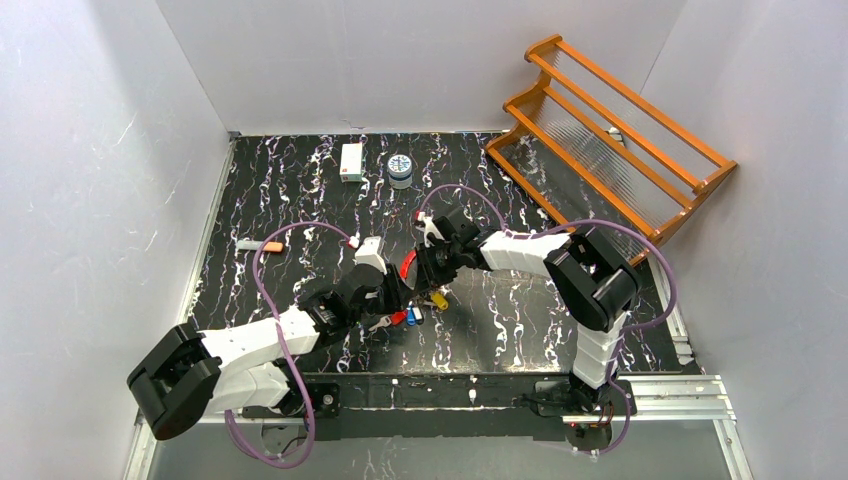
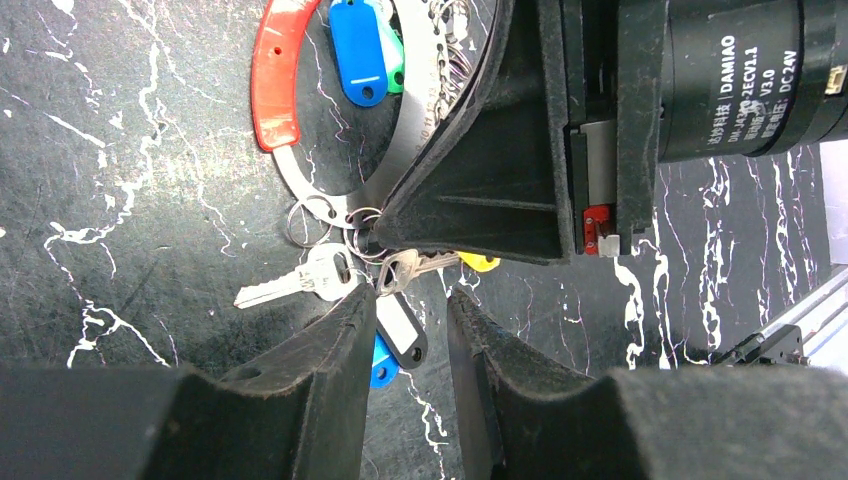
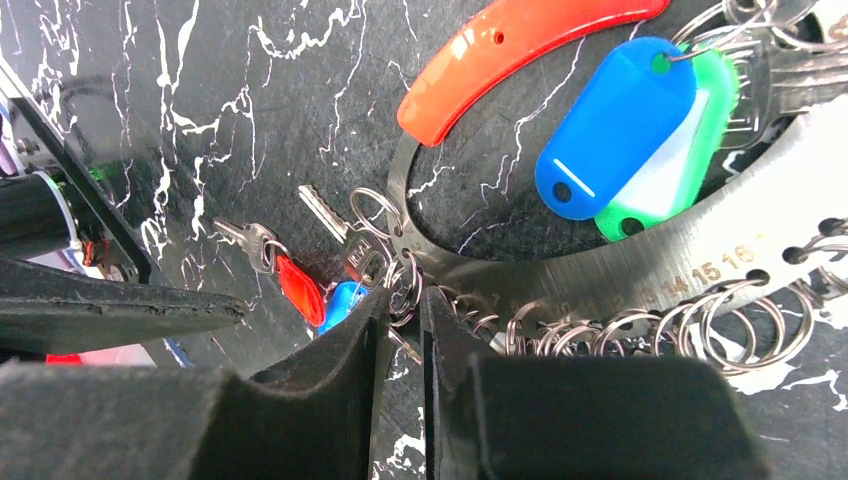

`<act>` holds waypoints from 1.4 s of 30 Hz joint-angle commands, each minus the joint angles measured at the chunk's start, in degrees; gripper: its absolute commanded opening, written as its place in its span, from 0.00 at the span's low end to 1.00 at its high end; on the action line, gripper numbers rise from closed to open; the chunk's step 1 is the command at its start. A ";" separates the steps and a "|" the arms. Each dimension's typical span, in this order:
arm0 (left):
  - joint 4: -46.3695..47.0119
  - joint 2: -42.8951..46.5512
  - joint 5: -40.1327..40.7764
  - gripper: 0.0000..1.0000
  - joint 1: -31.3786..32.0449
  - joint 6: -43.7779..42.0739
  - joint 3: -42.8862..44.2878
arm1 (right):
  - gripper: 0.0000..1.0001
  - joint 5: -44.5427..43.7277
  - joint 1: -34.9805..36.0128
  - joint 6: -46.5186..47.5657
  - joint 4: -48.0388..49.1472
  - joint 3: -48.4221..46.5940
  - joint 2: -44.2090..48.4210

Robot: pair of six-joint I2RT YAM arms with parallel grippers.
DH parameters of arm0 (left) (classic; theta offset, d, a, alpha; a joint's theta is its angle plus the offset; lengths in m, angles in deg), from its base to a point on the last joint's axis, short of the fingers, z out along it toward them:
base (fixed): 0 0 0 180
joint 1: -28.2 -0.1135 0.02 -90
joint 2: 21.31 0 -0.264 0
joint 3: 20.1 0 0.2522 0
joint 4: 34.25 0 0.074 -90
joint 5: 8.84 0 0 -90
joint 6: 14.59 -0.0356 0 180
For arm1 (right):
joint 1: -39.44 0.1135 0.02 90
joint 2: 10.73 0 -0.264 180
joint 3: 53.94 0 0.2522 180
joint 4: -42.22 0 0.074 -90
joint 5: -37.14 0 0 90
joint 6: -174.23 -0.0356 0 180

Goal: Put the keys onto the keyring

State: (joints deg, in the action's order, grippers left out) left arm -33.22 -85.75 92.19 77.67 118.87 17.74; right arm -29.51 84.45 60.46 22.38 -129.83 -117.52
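The keyring [image 3: 640, 265] is a flat numbered silver band with a red handle [image 3: 520, 50], several small split rings, and blue [image 3: 610, 130] and green tags. It also shows in the left wrist view [image 2: 415, 120] and in the top view [image 1: 408, 263]. My right gripper [image 3: 405, 300] is slightly open around a small split ring at the band's end. A bare silver key [image 2: 290, 283] and a second key [image 2: 410, 265] hang there. My left gripper [image 2: 412, 300] is open just below them, with a black tag [image 2: 405, 335] and a blue tag [image 2: 382, 360] between its fingers. A red-tagged key [image 3: 300, 290] lies close by.
A white box [image 1: 351, 161] and a small round jar [image 1: 400, 170] stand at the back. An orange wooden rack [image 1: 610, 130] leans at the back right. A marker [image 1: 262, 245] lies at the left. White walls enclose the black marbled table [image 1: 560, 330].
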 commanded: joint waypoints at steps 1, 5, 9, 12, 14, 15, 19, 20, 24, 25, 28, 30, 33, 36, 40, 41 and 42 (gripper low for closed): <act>-0.99 0.79 1.28 0.31 0.27 -0.71 0.71 | 0.28 1.52 -0.19 -1.37 2.47 -2.68 -0.87; -1.16 1.07 1.45 0.31 0.27 -0.67 0.49 | 0.32 1.92 -0.12 -2.58 3.14 -3.15 -1.30; -1.33 1.56 1.54 0.31 0.32 -0.66 0.37 | 0.32 1.99 -0.18 -3.42 3.31 -3.63 -2.41; -1.49 1.93 1.71 0.31 0.27 -0.54 0.19 | 0.30 1.96 -0.06 -3.86 3.04 -4.41 -3.50; -1.68 2.11 1.79 0.31 0.27 -0.55 0.16 | 0.27 2.21 -0.17 -4.07 3.16 -4.76 -3.90; -1.76 2.19 1.88 0.31 0.27 -0.58 0.16 | 0.26 2.30 -0.04 -4.09 3.12 -4.88 -4.02; -2.44 2.71 2.14 0.31 0.27 -0.68 0.25 | 0.16 2.28 -0.16 -3.30 2.54 -5.06 -3.44; -2.60 2.90 2.28 0.31 0.29 -0.70 0.25 | 0.13 2.16 -0.19 -2.92 2.27 -4.96 -3.09; -3.08 3.49 2.77 0.31 0.27 -0.88 0.26 | 0.05 1.91 -0.15 -1.66 2.06 -3.97 -1.04; -3.16 3.53 2.84 0.31 0.27 -1.00 0.27 | 0.04 1.75 -0.18 -1.46 2.00 -3.70 -0.44; -3.34 3.62 2.95 0.31 0.27 -1.10 0.43 | 0.03 1.30 -0.19 -0.29 1.67 -3.06 1.19; -3.75 3.67 3.01 0.31 0.27 -1.36 0.67 | 0.04 1.34 -0.19 0.73 1.38 -2.67 2.59; -4.95 4.01 3.53 0.31 0.27 -2.14 1.41 | 0.07 1.17 -0.19 2.83 1.05 -1.33 4.58; -6.24 4.69 4.30 0.31 0.27 -2.88 1.90 | 0.10 0.28 -0.19 5.85 -0.72 0.29 6.43; -7.13 5.50 5.03 0.31 0.27 -3.38 2.12 | 0.36 -3.24 -0.17 8.85 -4.08 1.89 8.24; -7.22 5.63 5.20 0.31 0.27 -3.49 2.12 | 0.41 -3.97 -0.19 9.14 -4.30 2.33 8.95; -7.23 5.64 5.24 0.31 0.27 -3.57 2.12 | 0.45 -4.76 -0.17 9.15 -4.36 2.76 9.63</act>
State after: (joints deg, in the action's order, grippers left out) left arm -38.73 -81.58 94.96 77.67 116.62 17.93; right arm -30.62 84.45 66.03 21.02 -128.96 -111.40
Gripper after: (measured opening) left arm 0.312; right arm 0.372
